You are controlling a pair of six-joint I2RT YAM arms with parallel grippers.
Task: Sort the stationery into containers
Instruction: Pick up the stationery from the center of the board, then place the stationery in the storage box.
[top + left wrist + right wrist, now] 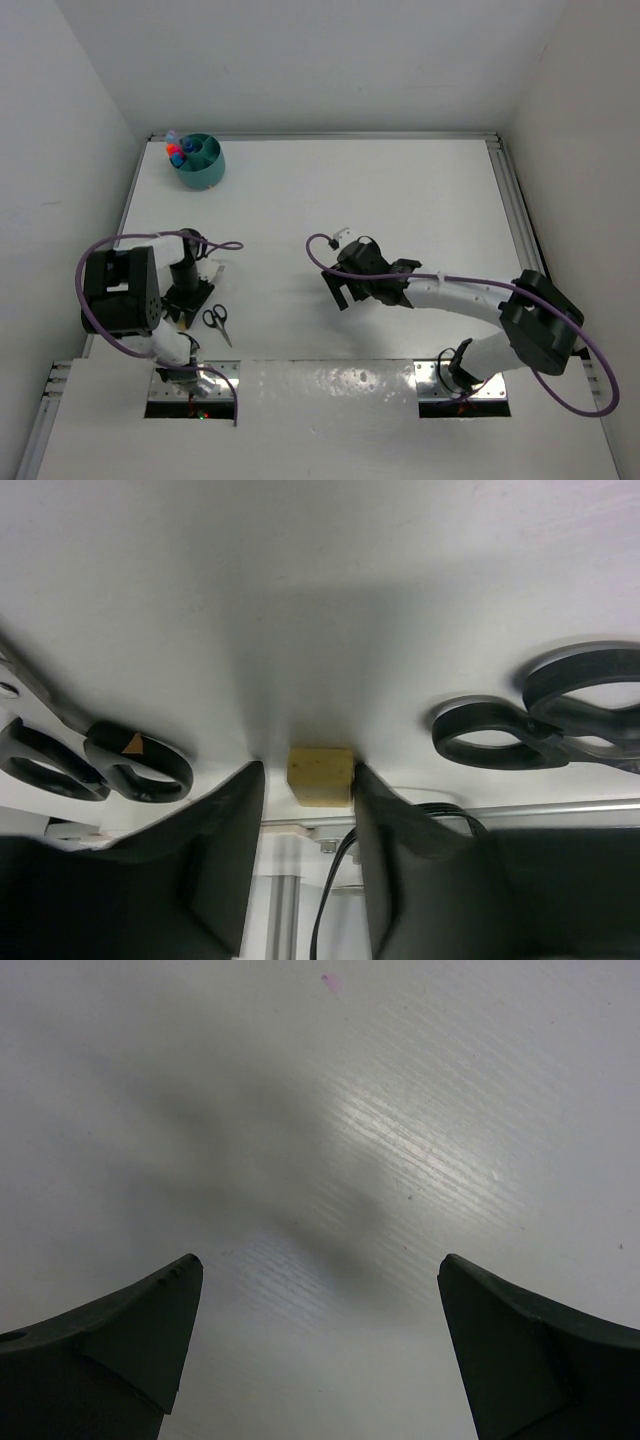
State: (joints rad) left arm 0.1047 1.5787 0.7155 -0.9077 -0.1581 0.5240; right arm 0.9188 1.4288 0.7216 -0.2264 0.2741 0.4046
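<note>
The left end effector [308,772] is seen closest in its wrist view, its dark fingers [225,850] set either side of a small tan eraser [320,776] lying on the white counter [380,200] near the front left. One finger meets the block while a slit of counter shows at the other, so the jaws are judged open, no grip yet made. The eraser is probably light, slightly yielding and grippy; it is best taken across its two flat sides. Black scissor handles [540,720] lie beside it, and a second set of loops [95,765] is cut off by the frame. From above the eraser shows as a small spot between the fingertips. The teal organiser cup [203,163], with markers [177,152] inside, stands well apart at the far left. The right end effector [320,1258] is held wide open, empty.
</note>
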